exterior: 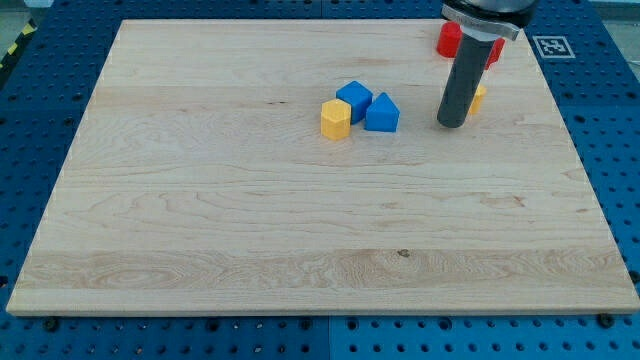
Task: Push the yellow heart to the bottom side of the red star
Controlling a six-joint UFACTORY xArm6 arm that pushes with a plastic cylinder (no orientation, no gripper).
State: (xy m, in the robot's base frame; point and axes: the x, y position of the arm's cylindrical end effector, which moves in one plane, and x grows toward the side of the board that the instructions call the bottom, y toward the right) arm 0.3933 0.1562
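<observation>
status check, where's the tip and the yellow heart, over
My tip down, touching the yellow heart's left side. Heart mostly hidden behind rod, below the red star. Two blue blocks and yellow block off left, not in the way.

Looks like a robotics lab or test bench. Pale wooden board [300,220] laid flat on a blue metal base [45,100] with regular rows of holes, as on mounting plates for experiments. Black-and-white printed marker [553,46] fixed at the view's top right, of the kind used for camera calibration. Yellow-and-black hazard tape [12,48] at the view's top left edge. Small coloured blocks, such as a yellow block [335,118], set out as test pieces.
</observation>
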